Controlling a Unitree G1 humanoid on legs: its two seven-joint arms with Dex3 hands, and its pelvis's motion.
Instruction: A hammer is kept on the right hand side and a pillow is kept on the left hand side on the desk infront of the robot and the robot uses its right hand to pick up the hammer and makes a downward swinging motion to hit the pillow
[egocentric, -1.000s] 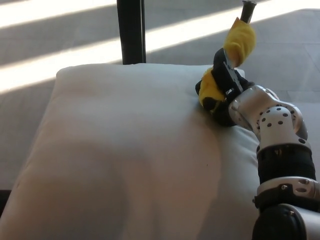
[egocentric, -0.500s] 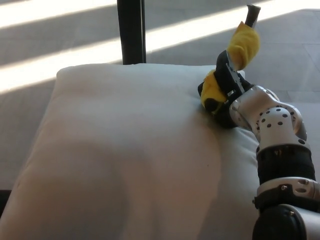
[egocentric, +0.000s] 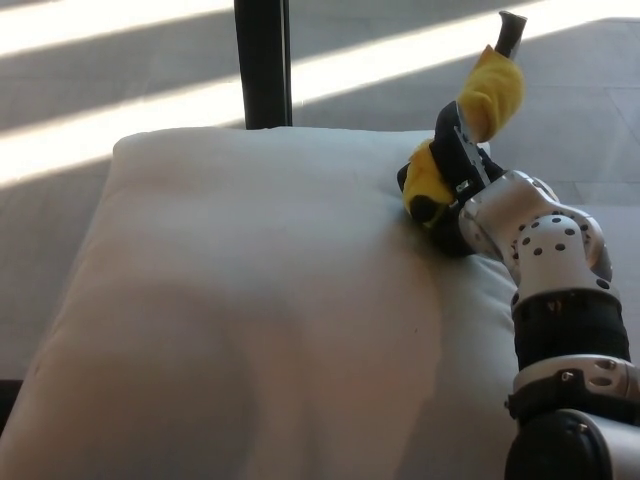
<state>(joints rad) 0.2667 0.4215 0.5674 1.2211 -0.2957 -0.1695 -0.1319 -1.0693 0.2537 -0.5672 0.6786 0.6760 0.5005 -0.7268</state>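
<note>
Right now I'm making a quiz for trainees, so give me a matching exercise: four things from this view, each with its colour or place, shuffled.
Things:
1. pillow
2. hammer
3. right hand
4. post

Descriptions:
A. yellow grip, pointing up and away
B. white, fills most of the view
C. dark, upright behind the pillow
D. black, closed around the yellow handle, over the pillow's right edge

Pairs: 1-B, 2-A, 3-D, 4-C
</note>
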